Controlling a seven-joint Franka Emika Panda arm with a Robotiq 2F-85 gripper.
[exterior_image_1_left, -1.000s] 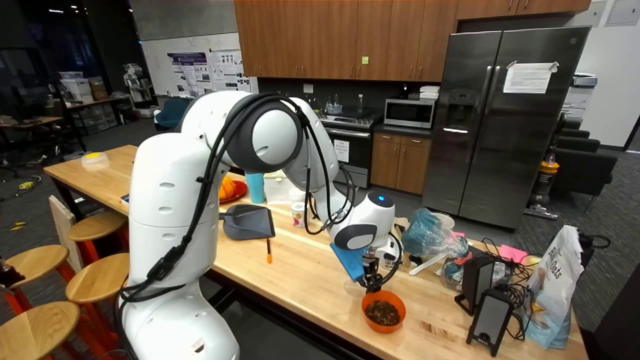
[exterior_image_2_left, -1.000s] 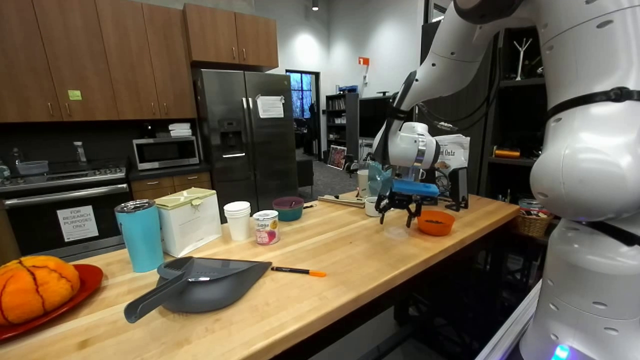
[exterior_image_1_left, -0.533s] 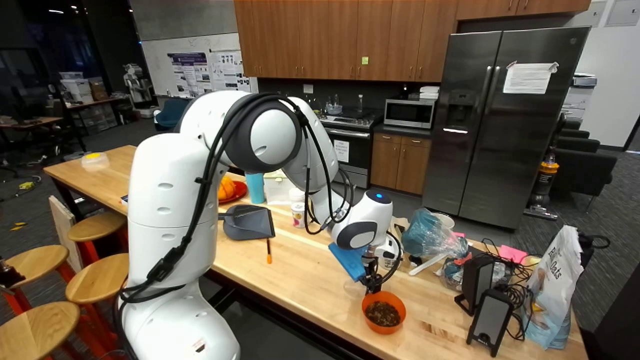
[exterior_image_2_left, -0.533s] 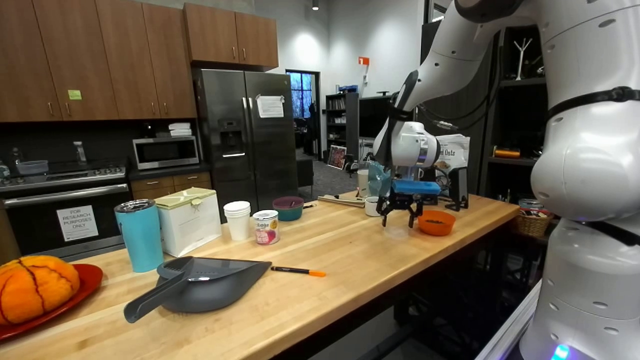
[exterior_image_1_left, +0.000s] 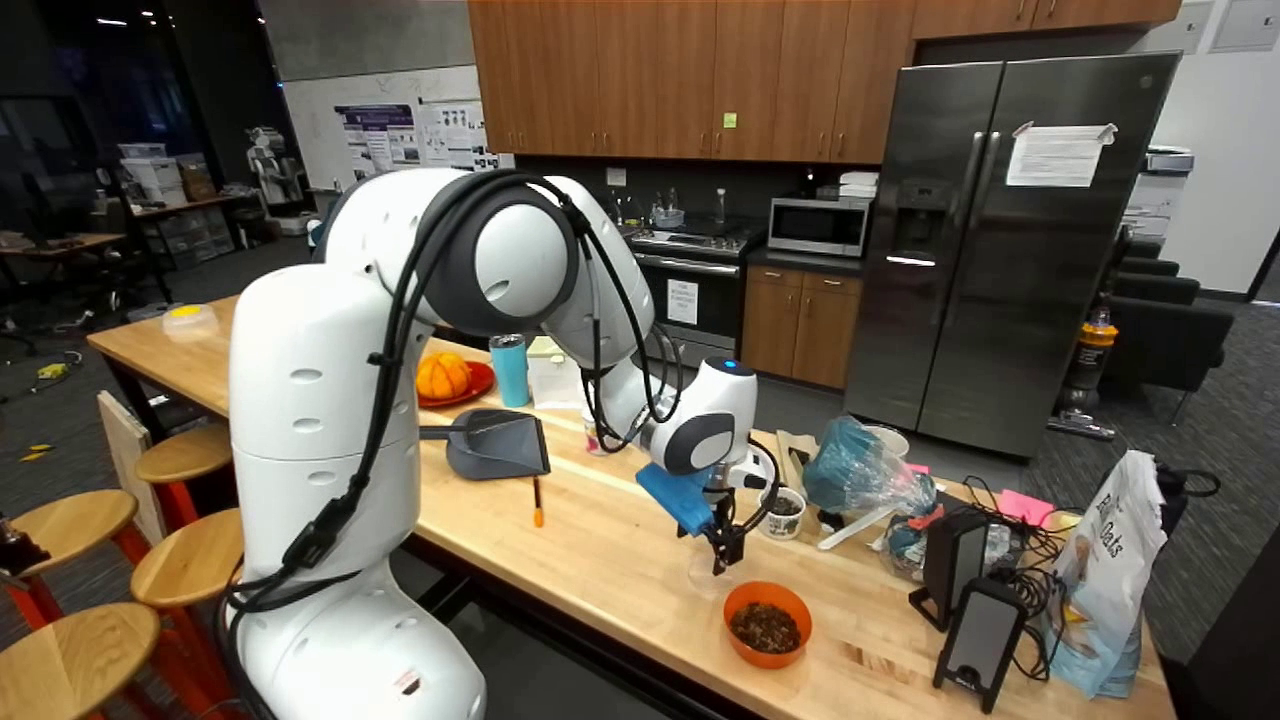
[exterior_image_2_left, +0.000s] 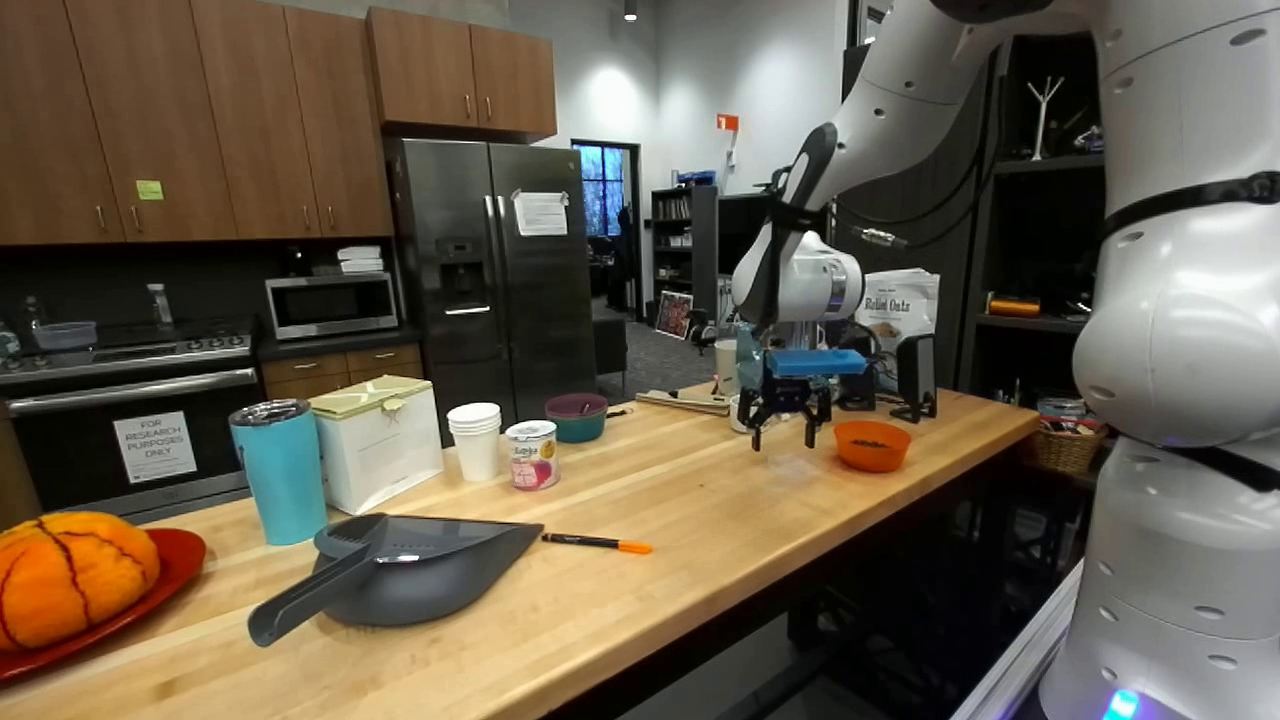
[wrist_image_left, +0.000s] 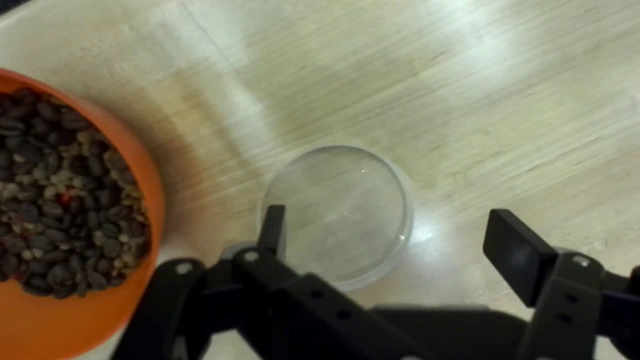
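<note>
My gripper (wrist_image_left: 392, 230) is open and empty, its two black fingertips wide apart above the table. It also shows in both exterior views (exterior_image_1_left: 722, 558) (exterior_image_2_left: 783, 438). A clear round dish or lid (wrist_image_left: 340, 210) lies on the table below it, partly covered by one finger in the wrist view; it is faint in an exterior view (exterior_image_2_left: 792, 470). An orange bowl (wrist_image_left: 60, 325) holding dark beans and pale grains stands beside the dish. It shows in both exterior views (exterior_image_1_left: 765, 657) (exterior_image_2_left: 872, 458). A white cup (exterior_image_1_left: 783, 526) with dark contents stands behind the gripper.
A grey dustpan (exterior_image_2_left: 430, 575) and an orange-tipped pen (exterior_image_2_left: 600, 543) lie on the table. A blue tumbler (exterior_image_2_left: 280, 475), white box (exterior_image_2_left: 385, 450), paper cups (exterior_image_2_left: 475, 445) and a can (exterior_image_2_left: 533, 458) stand along the back. Black speakers (exterior_image_1_left: 980, 640) and an oats bag (exterior_image_1_left: 1110, 570) stand past the bowl.
The gripper first dips slightly, then rises and shifts away from the orange bowl, leftward in both exterior views. The white cup is now uncovered. The fingers stay open. The objects on the table have not moved.
</note>
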